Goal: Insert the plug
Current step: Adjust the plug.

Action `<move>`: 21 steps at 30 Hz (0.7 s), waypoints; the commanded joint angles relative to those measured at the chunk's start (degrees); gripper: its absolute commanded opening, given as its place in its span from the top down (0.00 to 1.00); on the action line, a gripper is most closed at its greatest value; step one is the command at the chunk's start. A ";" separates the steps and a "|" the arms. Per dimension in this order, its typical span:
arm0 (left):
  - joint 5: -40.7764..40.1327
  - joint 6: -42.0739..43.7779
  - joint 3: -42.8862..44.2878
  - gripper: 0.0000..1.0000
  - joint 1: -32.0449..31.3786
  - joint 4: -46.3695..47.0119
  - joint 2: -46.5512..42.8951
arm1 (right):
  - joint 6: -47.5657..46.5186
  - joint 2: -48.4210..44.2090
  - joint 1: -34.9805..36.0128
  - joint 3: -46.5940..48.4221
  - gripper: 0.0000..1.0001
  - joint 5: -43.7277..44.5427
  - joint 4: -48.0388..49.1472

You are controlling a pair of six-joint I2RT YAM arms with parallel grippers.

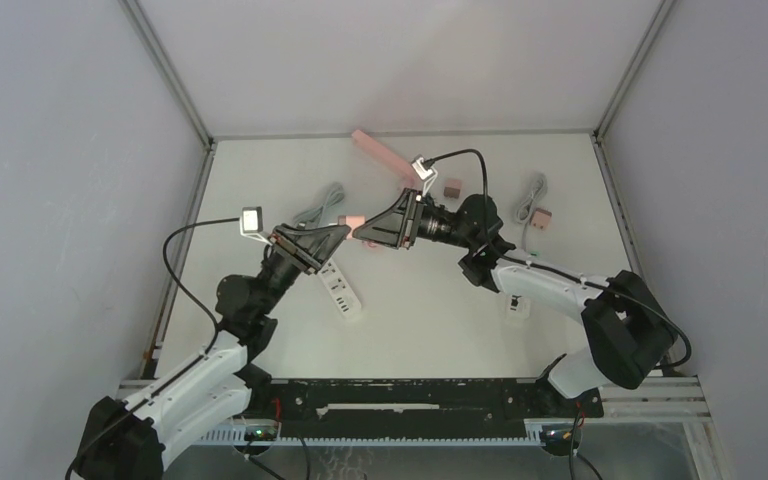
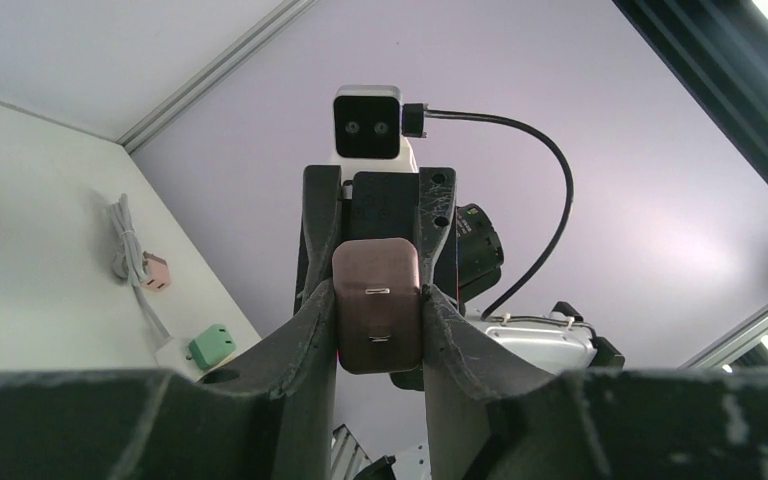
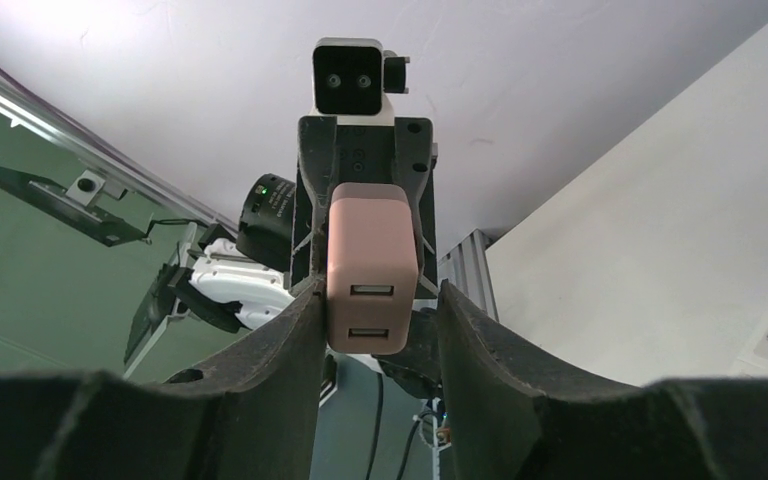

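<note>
The plug [image 1: 352,220] is a pink two-prong charger block held in mid-air above the table, between both arms. My left gripper [image 2: 378,305] is shut on the plug [image 2: 377,275], whose two metal prongs face the left wrist camera. My right gripper [image 3: 378,300] reaches in from the opposite side. Its jaws stand around the plug's USB end [image 3: 371,250]: the left finger touches it and the right finger [image 3: 480,340] stands clear by a gap. In the top view the two grippers meet tip to tip. The white power strip [image 1: 340,288] lies on the table below the left gripper.
A long pink bar [image 1: 380,152], a brown cube plug [image 1: 451,188], a grey cable with a pink plug [image 1: 535,212] and another grey cable [image 1: 322,208] lie further back. A white adapter [image 1: 517,305] sits near the right arm. A green plug [image 2: 212,346] shows in the left wrist view.
</note>
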 commanded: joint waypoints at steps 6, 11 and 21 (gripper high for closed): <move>0.95 -0.14 -0.42 1.00 -1.12 4.01 -0.03 | 1.60 0.64 1.04 3.07 0.51 -1.09 4.04; 1.89 0.50 0.00 0.99 -1.18 2.93 0.40 | 0.54 -0.06 1.14 3.07 0.63 -1.26 3.35; -3.07 11.87 1.58 0.60 -1.07 -20.76 -7.85 | -5.18 -2.75 0.56 3.09 1.00 -2.49 -5.02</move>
